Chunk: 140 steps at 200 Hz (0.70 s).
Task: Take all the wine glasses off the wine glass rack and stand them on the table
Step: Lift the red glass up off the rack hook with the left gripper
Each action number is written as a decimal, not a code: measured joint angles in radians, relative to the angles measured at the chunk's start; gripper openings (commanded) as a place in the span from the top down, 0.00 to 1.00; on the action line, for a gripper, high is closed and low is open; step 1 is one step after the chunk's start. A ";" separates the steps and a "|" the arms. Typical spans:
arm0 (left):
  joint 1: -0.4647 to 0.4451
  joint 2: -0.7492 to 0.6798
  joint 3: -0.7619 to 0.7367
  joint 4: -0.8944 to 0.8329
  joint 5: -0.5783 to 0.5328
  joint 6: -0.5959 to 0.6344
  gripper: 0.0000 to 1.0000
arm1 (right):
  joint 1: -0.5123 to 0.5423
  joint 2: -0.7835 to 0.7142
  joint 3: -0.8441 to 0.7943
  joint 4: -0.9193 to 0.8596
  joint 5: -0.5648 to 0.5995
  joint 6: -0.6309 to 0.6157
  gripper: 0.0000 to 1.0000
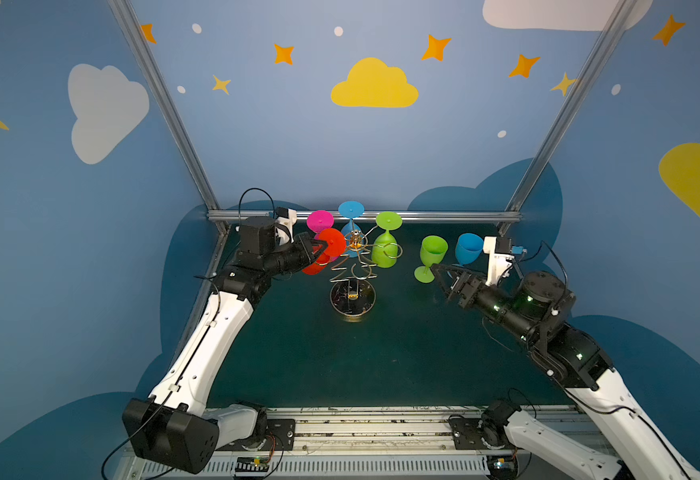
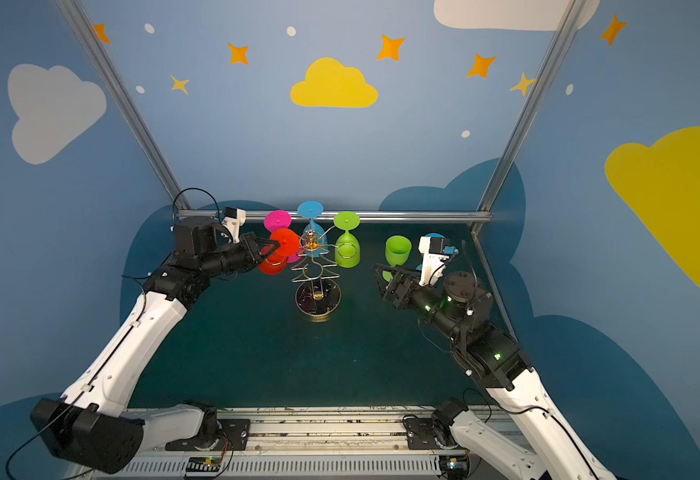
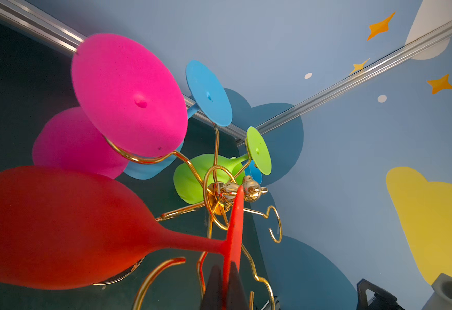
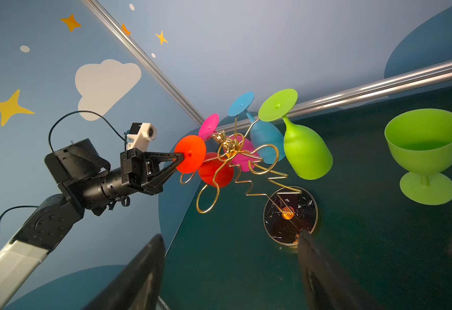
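Note:
The wine glass rack (image 1: 352, 297) (image 2: 318, 297) (image 4: 290, 214) is a gold wire stand on a round dark base, mid-table. A red wine glass (image 1: 332, 242) (image 2: 285, 242) (image 3: 58, 228) (image 4: 190, 157) hangs bowl-down at the rack's left side. My left gripper (image 1: 322, 249) (image 2: 275, 249) (image 3: 226, 271) (image 4: 179, 158) is shut on the edge of its flat foot. The red stem runs close by a wire loop (image 3: 163, 268); I cannot tell if they touch. My right gripper (image 1: 438, 281) (image 2: 379, 282) (image 4: 230, 234) is open and holds nothing, to the right of the rack.
Pink (image 1: 320, 220), blue (image 1: 351, 209) and green (image 1: 385, 249) glasses hang bowl-down on the rack. A green glass (image 1: 431, 257) (image 4: 424, 150) and a blue one (image 1: 468, 248) stand upright on the table by my right gripper. A metal frame rail (image 1: 364, 216) runs behind.

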 measured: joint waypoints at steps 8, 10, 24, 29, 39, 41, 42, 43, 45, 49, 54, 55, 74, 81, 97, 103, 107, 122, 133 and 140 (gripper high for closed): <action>0.000 0.000 0.000 0.000 -0.008 0.002 0.97 | 0.000 -0.002 0.000 -0.002 0.001 0.000 0.23; 0.000 0.000 0.000 0.000 -0.010 0.002 0.97 | 0.000 -0.003 0.000 -0.003 0.001 0.000 0.23; 0.001 -0.002 0.000 0.000 -0.024 0.009 0.97 | 0.000 -0.008 0.000 -0.007 0.003 -0.001 0.23; 0.004 -0.003 0.000 0.000 -0.027 0.010 0.97 | 0.000 -0.010 0.000 -0.009 0.003 -0.001 0.23; 0.012 -0.008 0.000 0.000 -0.031 0.011 0.97 | -0.001 -0.012 0.000 -0.013 0.003 -0.003 0.23; 0.014 -0.009 0.000 0.000 -0.032 0.012 0.97 | -0.001 -0.013 0.000 -0.013 0.004 -0.003 0.23; 0.015 -0.010 0.000 0.000 -0.032 0.012 0.97 | -0.002 -0.013 0.000 -0.014 0.004 -0.003 0.23; 0.017 -0.011 0.000 0.000 -0.033 0.012 0.97 | -0.002 -0.013 0.000 -0.014 0.004 -0.003 0.23; 0.020 -0.014 0.000 0.000 -0.034 0.012 0.97 | -0.002 -0.013 0.000 -0.015 0.004 -0.003 0.23; 0.024 -0.017 -0.001 0.000 -0.035 0.012 0.97 | -0.003 -0.014 0.000 -0.016 0.004 -0.003 0.23; 0.033 -0.024 -0.002 0.001 -0.036 0.013 0.97 | -0.004 -0.015 0.000 -0.018 0.005 -0.004 0.23; 0.034 -0.026 -0.003 0.001 -0.036 0.012 0.97 | -0.004 -0.015 0.000 -0.018 0.005 -0.004 0.23; 0.074 -0.073 -0.021 0.000 -0.038 0.012 0.97 | -0.005 -0.015 0.000 -0.019 0.006 -0.011 0.23; 0.092 -0.095 -0.029 0.000 -0.035 0.012 0.97 | -0.005 -0.015 0.000 -0.021 0.006 -0.016 0.23; 0.148 -0.150 -0.044 -0.002 -0.022 0.008 0.97 | -0.006 -0.014 0.000 -0.024 0.005 -0.030 0.23; 0.174 -0.170 -0.047 -0.003 -0.013 0.005 0.97 | -0.006 -0.012 0.000 -0.024 0.005 -0.037 0.23; 0.195 -0.184 -0.048 -0.003 -0.004 0.000 0.97 | -0.006 -0.011 0.000 -0.024 0.004 -0.043 0.23; 0.278 -0.227 -0.048 0.005 0.052 -0.021 0.97 | -0.006 -0.001 0.002 -0.023 -0.003 -0.069 0.23; 0.354 -0.252 -0.047 0.027 0.109 -0.056 0.97 | -0.008 0.012 0.006 -0.015 -0.015 -0.100 0.23; 0.405 -0.262 -0.047 0.055 0.161 -0.094 0.97 | -0.009 0.024 0.011 -0.005 -0.029 -0.121 0.23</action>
